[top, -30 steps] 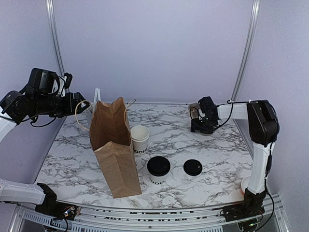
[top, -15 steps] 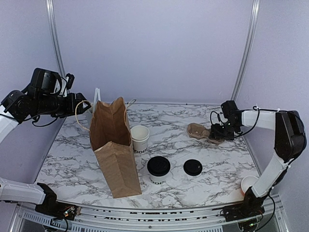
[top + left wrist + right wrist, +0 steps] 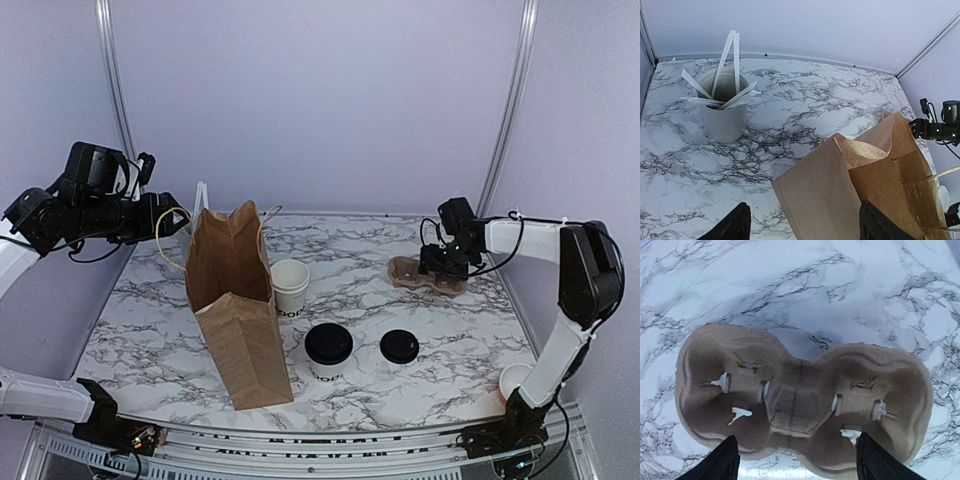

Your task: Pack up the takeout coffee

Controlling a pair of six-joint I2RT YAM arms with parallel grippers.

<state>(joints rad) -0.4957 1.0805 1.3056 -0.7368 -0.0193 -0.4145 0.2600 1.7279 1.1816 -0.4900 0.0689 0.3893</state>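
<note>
The takeout coffee (image 3: 328, 349), a white cup with a black lid, stands at the front middle of the marble table, apart from both grippers. The open brown paper bag (image 3: 235, 300) stands upright to its left. My left gripper (image 3: 176, 222) hovers at the bag's back left by its handle loop. In the left wrist view the left gripper (image 3: 802, 232) is open wide, with the bag's mouth (image 3: 865, 185) below it. My right gripper (image 3: 447, 262) is at the back right, over a brown cardboard cup carrier (image 3: 415, 272). In the right wrist view the right gripper (image 3: 797, 462) is open, its fingers above the carrier's near edge.
A lidless stack of white cups (image 3: 290, 286) stands right of the bag. A loose black lid (image 3: 399, 346) lies right of the coffee. A grey cup of white stirrers (image 3: 725, 112) stands at the back left. Another white cup (image 3: 514, 380) sits by the right arm's base.
The right gripper carried the carrier rightwards from further back. The carrier now lies flat on the table, and the gripper has come back a little left over it. The left arm barely moved.
</note>
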